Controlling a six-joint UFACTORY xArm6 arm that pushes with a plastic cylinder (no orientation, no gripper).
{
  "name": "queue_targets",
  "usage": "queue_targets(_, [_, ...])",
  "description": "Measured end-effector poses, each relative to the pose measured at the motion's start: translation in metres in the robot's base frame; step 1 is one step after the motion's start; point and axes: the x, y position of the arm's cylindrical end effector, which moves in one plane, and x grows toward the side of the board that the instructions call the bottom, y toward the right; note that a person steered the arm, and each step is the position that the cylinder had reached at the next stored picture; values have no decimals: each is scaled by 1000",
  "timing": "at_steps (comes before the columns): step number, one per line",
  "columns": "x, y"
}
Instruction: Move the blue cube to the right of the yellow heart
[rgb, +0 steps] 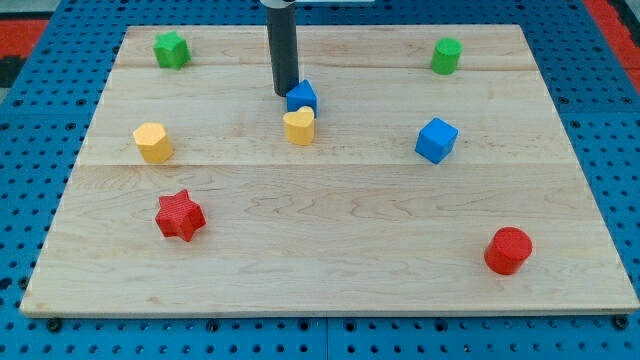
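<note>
The blue cube (437, 139) sits on the wooden board at the view's right of centre. The yellow heart (298, 127) lies near the board's upper middle, well to the view's left of the cube. A second, smaller blue block (302, 96) touches the heart's top edge. My tip (283, 93) rests on the board just left of that smaller blue block, above and left of the heart, far from the blue cube.
A green star (171, 49) is at the top left, a green cylinder-like block (446, 55) at the top right. A yellow hexagonal block (153, 142) is at the left, a red star (180, 215) lower left, a red cylinder (508, 250) lower right.
</note>
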Motion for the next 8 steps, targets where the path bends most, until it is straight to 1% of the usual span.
queue_targets(1, [-12,1])
queue_targets(2, [-27,53])
queue_targets(3, [12,155])
queue_targets(4, [41,257])
queue_targets(5, [69,256])
queue_targets(6, [74,186])
queue_targets(7, [79,175])
queue_targets(8, [122,240])
